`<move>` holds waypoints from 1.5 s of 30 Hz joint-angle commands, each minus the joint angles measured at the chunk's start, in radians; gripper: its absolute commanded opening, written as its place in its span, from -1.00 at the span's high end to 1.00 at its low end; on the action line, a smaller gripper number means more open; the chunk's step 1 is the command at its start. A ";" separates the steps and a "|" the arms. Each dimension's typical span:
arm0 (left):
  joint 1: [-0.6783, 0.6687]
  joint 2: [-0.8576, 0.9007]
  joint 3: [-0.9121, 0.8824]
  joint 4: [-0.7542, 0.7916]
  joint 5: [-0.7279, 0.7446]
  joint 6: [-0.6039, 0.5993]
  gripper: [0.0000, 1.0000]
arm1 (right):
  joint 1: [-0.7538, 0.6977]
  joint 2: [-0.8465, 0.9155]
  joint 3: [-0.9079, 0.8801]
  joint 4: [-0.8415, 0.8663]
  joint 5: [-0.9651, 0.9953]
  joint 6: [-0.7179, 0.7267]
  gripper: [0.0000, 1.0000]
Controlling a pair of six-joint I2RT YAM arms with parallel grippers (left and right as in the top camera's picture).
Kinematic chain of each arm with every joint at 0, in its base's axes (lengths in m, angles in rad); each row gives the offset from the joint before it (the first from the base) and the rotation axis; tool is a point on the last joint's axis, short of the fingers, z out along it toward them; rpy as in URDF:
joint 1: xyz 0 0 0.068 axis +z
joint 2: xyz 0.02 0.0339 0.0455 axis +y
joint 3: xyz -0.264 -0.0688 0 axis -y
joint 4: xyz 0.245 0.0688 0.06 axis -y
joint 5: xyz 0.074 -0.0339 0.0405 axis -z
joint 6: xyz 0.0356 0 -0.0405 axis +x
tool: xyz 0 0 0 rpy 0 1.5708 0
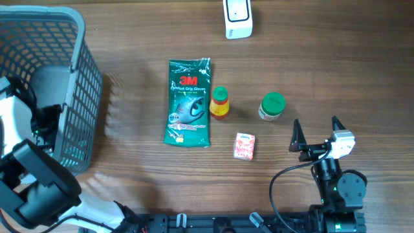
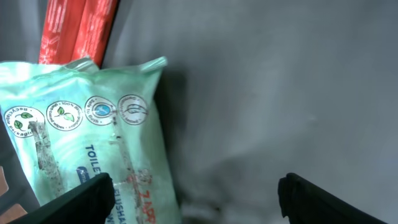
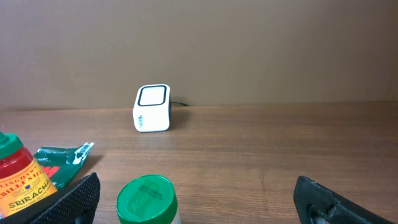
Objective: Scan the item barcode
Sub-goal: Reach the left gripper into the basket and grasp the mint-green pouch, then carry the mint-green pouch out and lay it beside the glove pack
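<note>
Inside the grey basket, the left wrist view shows a mint-green wipes pack lying on the grey floor, with red packets behind it. My left gripper hangs open just above. Its left finger overlaps the pack's lower left part and its right finger is over bare floor. Nothing is held. The white barcode scanner stands at the table's far edge, also in the right wrist view as the scanner. My right gripper is open and empty at the front right.
On the table lie a green 3M gloves pack, a sriracha bottle, a green-lidded jar and a small pink box. The jar stands just ahead of the right gripper, toward its left finger.
</note>
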 commanded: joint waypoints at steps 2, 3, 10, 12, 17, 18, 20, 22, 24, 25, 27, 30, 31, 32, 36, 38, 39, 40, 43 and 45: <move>0.008 0.031 -0.003 -0.027 -0.029 -0.043 -0.70 | 0.003 0.000 -0.001 0.003 0.006 -0.010 -0.99; 0.008 0.032 -0.010 -0.027 -0.030 -0.043 -0.69 | 0.003 0.000 -0.001 0.003 0.006 -0.011 -0.99; 0.008 0.032 -0.082 -0.033 -0.089 -0.074 -0.50 | 0.003 0.000 -0.001 0.003 0.006 -0.011 -0.99; 0.008 0.032 -0.117 -0.029 -0.092 -0.092 -0.39 | 0.003 0.000 -0.001 0.003 0.006 -0.011 -0.99; 0.008 0.032 -0.185 -0.013 -0.097 -0.096 0.28 | 0.003 0.000 -0.001 0.003 0.006 -0.011 -1.00; 0.008 0.032 -0.186 -0.014 -0.097 -0.095 0.46 | 0.003 0.000 -0.001 0.003 0.006 -0.011 -0.99; 0.008 0.029 -0.185 -0.014 -0.097 -0.095 0.67 | 0.003 0.000 -0.001 0.003 0.006 -0.011 -0.99; 0.009 0.025 -0.175 -0.015 -0.096 -0.095 0.90 | 0.003 0.000 -0.001 0.003 0.006 -0.011 -0.99; 0.009 0.018 -0.158 -0.020 -0.096 -0.095 0.92 | 0.003 0.000 -0.001 0.003 0.006 -0.010 -0.99; 0.009 0.012 -0.140 -0.031 -0.096 -0.095 0.92 | 0.003 0.000 -0.001 0.003 0.006 -0.011 -0.99; 0.009 0.000 -0.095 -0.062 -0.096 -0.095 0.92 | 0.003 0.000 -0.001 0.003 0.006 -0.011 -0.99; 0.009 -0.023 -0.013 -0.110 -0.096 -0.091 0.92 | 0.003 0.000 -0.001 0.003 0.006 -0.011 -0.99; 0.009 -0.032 0.019 -0.129 -0.096 -0.091 0.92 | 0.003 0.000 -0.001 0.003 0.006 -0.010 -0.99; 0.009 -0.041 0.055 -0.148 -0.096 -0.091 0.92 | 0.003 0.000 -0.001 0.003 0.006 -0.011 -1.00; 0.008 -0.079 0.218 -0.228 -0.096 -0.088 0.92 | 0.003 0.000 -0.001 0.003 0.006 -0.010 -1.00; 0.008 -0.101 0.299 -0.267 -0.095 -0.088 0.92 | 0.003 0.000 -0.001 0.003 0.006 -0.011 -0.99; 0.008 -0.114 0.336 -0.283 -0.090 -0.088 0.92 | 0.003 0.000 -0.001 0.003 0.006 -0.011 -0.97; 0.008 -0.127 0.370 -0.298 -0.084 -0.088 0.92 | 0.003 0.000 -0.001 0.003 0.006 -0.011 -0.99; 0.007 -0.170 0.448 -0.325 -0.050 -0.088 0.92 | 0.003 0.000 -0.001 0.003 0.006 -0.011 -0.99; 0.001 -0.211 0.483 -0.325 -0.022 -0.088 0.92 | 0.003 0.000 -0.001 0.003 0.006 -0.011 -1.00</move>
